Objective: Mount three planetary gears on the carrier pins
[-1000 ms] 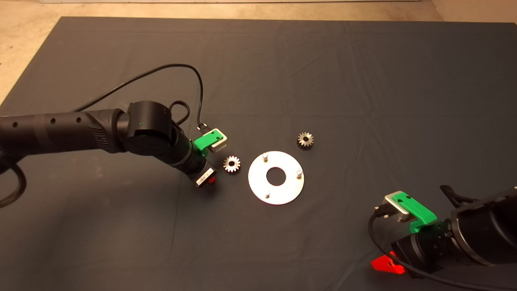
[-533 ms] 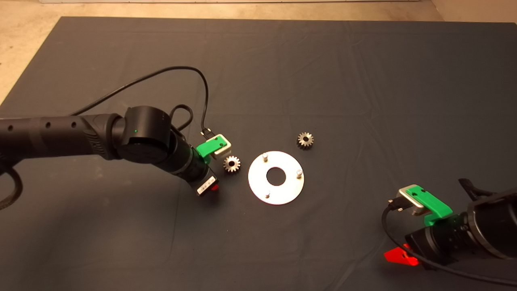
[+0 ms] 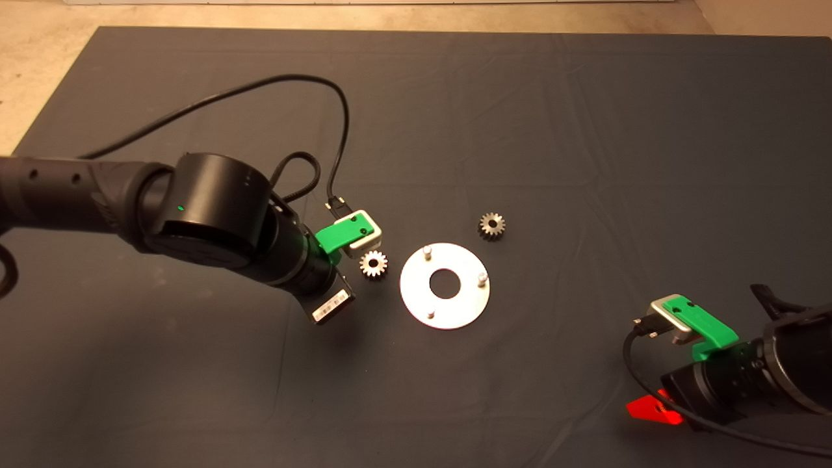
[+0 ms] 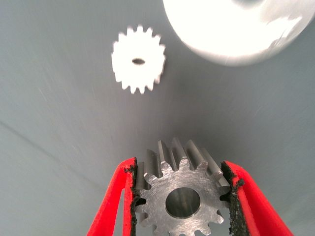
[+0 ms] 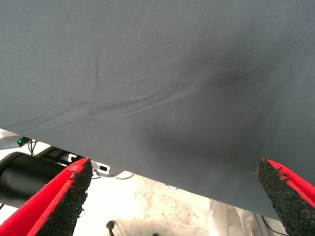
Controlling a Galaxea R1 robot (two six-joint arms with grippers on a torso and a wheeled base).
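The left claw (image 4: pixel 182 196) clamps a planetary gear (image 4: pixel 183 196), seen only in the wrist view. A second gear (image 3: pixel 374 264) lies just beside the carrier disc (image 3: pixel 444 285); a third (image 3: pixel 492 225) lies beyond it. All three pins (image 3: pixel 427 250) stand bare. The right claw (image 5: pixel 172 196) is spread wide at the mat's (image 3: pixel 585 130) lower right.

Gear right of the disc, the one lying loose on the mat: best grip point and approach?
The gear lies flat, hole up, apart from the disc. Come straight down from above and pinch across opposite toothed flanks, as the left gripper holds its own gear. The open right gripper is probably nearer.
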